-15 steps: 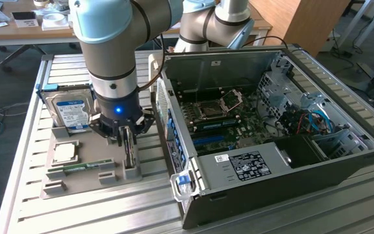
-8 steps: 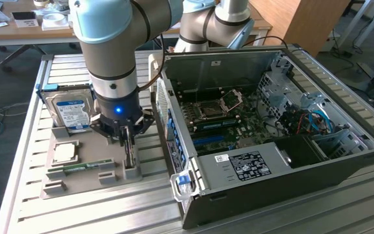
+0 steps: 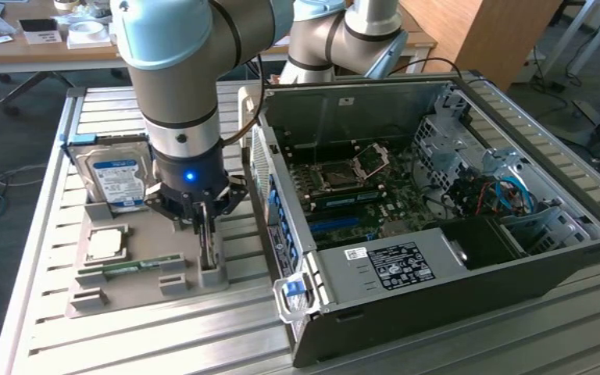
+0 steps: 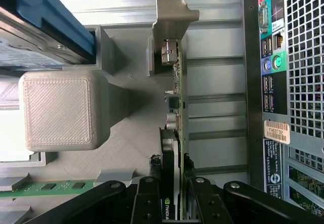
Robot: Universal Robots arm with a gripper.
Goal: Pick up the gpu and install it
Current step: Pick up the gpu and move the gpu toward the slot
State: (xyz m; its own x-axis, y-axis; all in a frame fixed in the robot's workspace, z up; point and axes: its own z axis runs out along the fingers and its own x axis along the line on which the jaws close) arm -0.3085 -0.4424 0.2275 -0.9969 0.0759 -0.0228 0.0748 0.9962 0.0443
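**While pincer [image 4: 172, 188] straddles gpu [image 4: 174, 82]: centre it, lift straight**

gpu stands on edge in grey holder [image 3: 123, 297], exterior view's left of PC case [image 3: 436, 312]. Pincer is clamped. I'd grip mid-card, pull vertically. Count: one gpu, one hard drive [image 3: 112, 178], one CPU [image 3: 106, 244], one memory stick [image 3: 128, 268].

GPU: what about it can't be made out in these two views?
- Exterior view: the gpu stands edge-on in the gray holder; the gripper hides its upper edge.
- Wrist view: edge-on too, so its faces barely show; the gripper covers one end.
- Hard drive, exterior view: the arm hides one side.
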